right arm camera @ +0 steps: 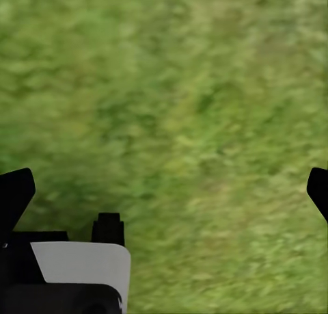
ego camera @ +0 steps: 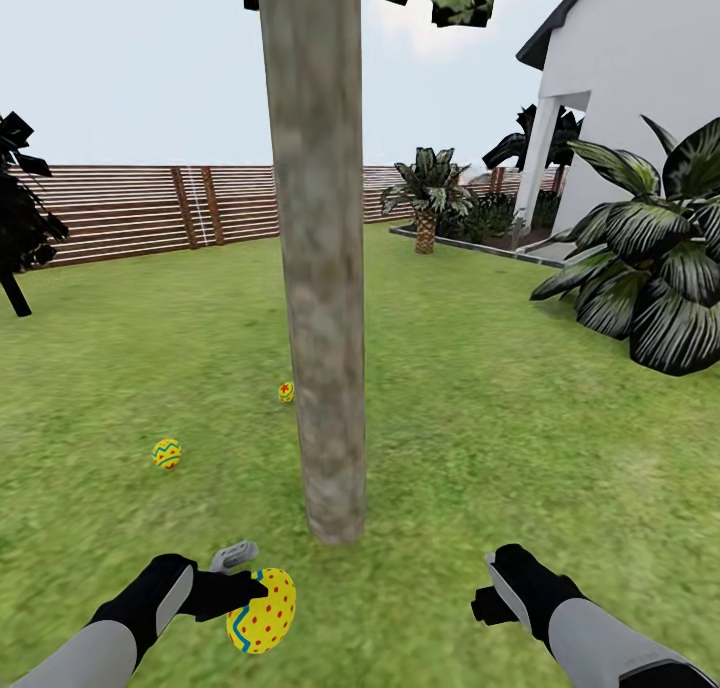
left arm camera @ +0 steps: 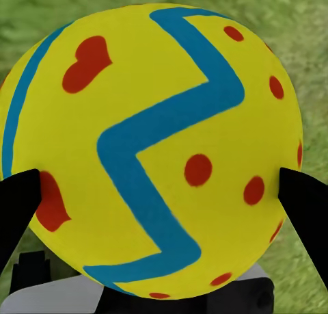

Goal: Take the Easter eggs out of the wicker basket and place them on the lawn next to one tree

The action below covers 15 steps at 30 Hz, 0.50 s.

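A tall tree (ego camera: 320, 268) with a bare grey-brown trunk rises from the lawn (ego camera: 480, 448) straight ahead. Two Easter eggs lie on the grass left of its base: one egg (ego camera: 286, 392) close to the trunk, another egg (ego camera: 166, 454) farther left. My left gripper (ego camera: 248, 590) is shut on a third egg (ego camera: 262, 610), held low in front of the trunk; in the left wrist view that egg (left arm camera: 150, 150) sits between the two dark fingers. My right gripper (ego camera: 492, 593) hovers open over bare grass to the right of the trunk. The wicker basket is out of view.
A brown slatted fence (ego camera: 150, 213) closes the far side. A white house (ego camera: 630, 98) and large dark-leaved shrubs (ego camera: 650, 278) stand at the right, a short palm (ego camera: 428, 203) by the paving. A dark shrub (ego camera: 20, 218) is at the far left.
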Motion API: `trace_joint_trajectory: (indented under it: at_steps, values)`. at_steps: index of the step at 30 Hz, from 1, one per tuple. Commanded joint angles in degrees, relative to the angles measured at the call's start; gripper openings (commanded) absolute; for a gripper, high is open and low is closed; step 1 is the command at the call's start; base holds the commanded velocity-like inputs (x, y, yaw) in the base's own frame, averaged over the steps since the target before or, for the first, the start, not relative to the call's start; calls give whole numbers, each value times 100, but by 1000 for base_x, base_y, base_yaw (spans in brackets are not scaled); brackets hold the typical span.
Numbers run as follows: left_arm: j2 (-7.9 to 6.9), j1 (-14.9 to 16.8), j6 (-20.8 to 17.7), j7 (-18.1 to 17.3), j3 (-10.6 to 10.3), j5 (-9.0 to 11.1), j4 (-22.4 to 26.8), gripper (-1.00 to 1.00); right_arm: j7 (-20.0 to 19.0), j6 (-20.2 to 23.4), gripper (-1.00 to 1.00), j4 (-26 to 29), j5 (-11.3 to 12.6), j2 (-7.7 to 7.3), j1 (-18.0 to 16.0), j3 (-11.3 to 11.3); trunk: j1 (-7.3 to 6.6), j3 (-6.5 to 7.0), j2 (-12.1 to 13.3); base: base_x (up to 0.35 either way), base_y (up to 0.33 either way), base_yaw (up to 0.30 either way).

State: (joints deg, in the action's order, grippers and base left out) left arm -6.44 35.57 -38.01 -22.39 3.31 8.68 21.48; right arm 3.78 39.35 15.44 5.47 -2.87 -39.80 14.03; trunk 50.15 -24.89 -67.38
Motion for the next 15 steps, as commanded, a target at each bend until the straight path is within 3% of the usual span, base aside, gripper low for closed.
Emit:
trace_joint_trajectory:
  at_steps: [1,15]
  values:
    - [2,3,-48,-2,30,29,5,-100,39,29,100,11,59,-3,-2,38,23,-25,-46,0,0,0]
    - [2,3,-44,-11,30,29,5,-100,41,27,100,11,59,-3,-2,39,330,-276,-607,0,0,0]
